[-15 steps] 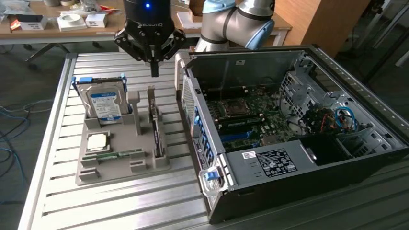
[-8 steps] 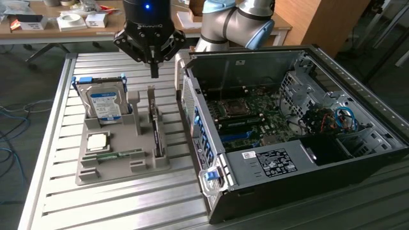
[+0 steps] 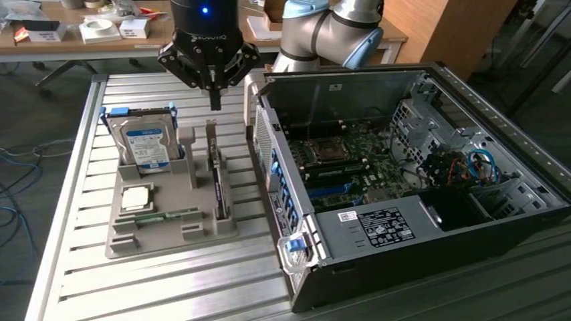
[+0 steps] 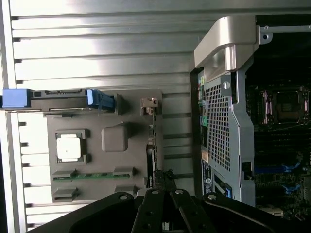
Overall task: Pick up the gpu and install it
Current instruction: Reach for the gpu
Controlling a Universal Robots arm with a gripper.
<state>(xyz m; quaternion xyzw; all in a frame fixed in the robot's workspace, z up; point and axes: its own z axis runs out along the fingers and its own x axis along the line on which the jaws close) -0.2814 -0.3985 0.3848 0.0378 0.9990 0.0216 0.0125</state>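
Above the far end of the holder tray [image 3: 170,235], positioning the gripper [image 3: 214,105] with fingers pressed together, pinching nothing and hanging clear of the gpu [image 3: 218,190].

Judging the step in hand: approaching for the pick, not yet making the grasp, not yet beginning the install.

Locating the gpu: standing on its long edge in the tray's slot, between the hard drive [image 3: 147,142] and the computer case [image 3: 402,200], near the case wall yet apart from it.

Reading the orientation: running the long axis along the tray, from the far end beneath the gripper toward the near end in the exterior view, roughly parallel to the case's open side. Turning one flat face toward the hard drive and the other toward the case, and showing the dark edge upward.

Judging the next move's demands: parting the fingers, aligning them across the card's thin thickness, and descending squarely over the top edge.
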